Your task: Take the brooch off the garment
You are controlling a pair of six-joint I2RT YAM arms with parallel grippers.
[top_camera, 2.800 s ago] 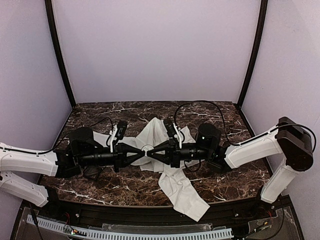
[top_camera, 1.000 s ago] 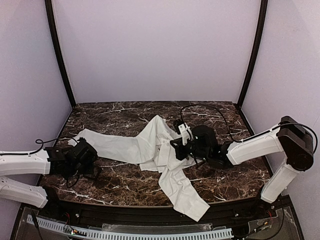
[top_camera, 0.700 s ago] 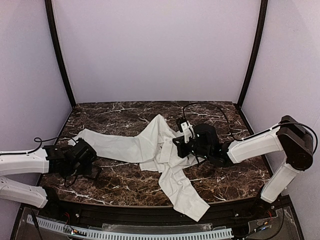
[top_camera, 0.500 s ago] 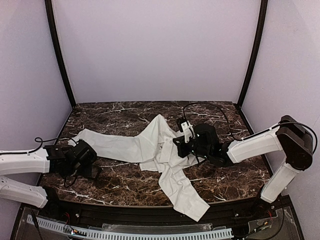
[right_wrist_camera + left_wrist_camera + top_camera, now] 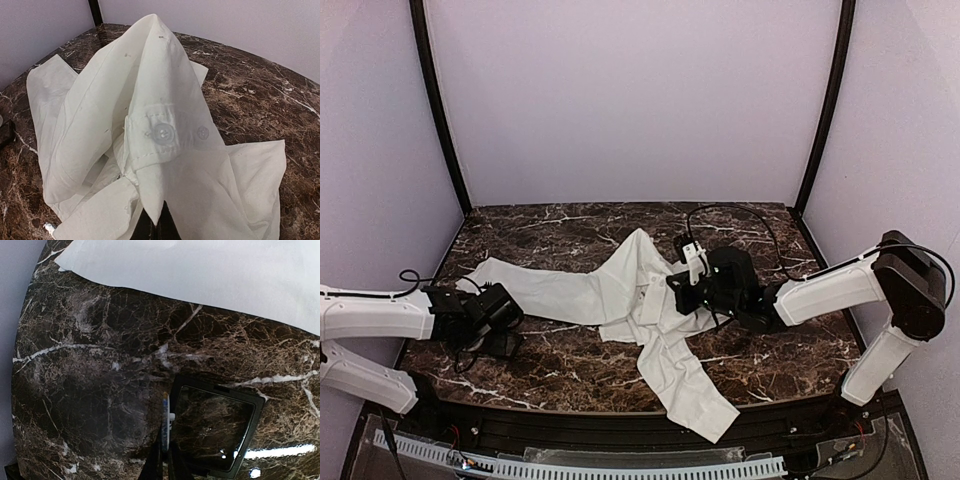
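Observation:
The white shirt (image 5: pixel 582 294) lies spread across the dark marble table (image 5: pixel 560 225). My left gripper (image 5: pixel 164 456) is shut on the brooch (image 5: pixel 165 416), a thin pale disc seen edge-on with a small white post. It holds the brooch upright at the left rim of a small black square tray (image 5: pixel 216 429), away from the shirt. In the top view the left gripper (image 5: pixel 503 338) is near the table's front left. My right gripper (image 5: pixel 156 225) is shut on a fold of the shirt (image 5: pixel 165 75) just below two buttons (image 5: pixel 161 133); in the top view it (image 5: pixel 673 296) sits at the shirt's right side.
A sleeve (image 5: pixel 688 395) runs toward the table's front edge. Another sleeve end (image 5: pixel 200 270) lies just beyond the tray. Black cables (image 5: pixel 730 215) loop behind the right arm. Purple walls enclose the table on three sides.
Both grippers were together at the shirt's middle; my left gripper has drawn back to the front left with the brooch and edged toward the tray. My right gripper stays on the shirt.

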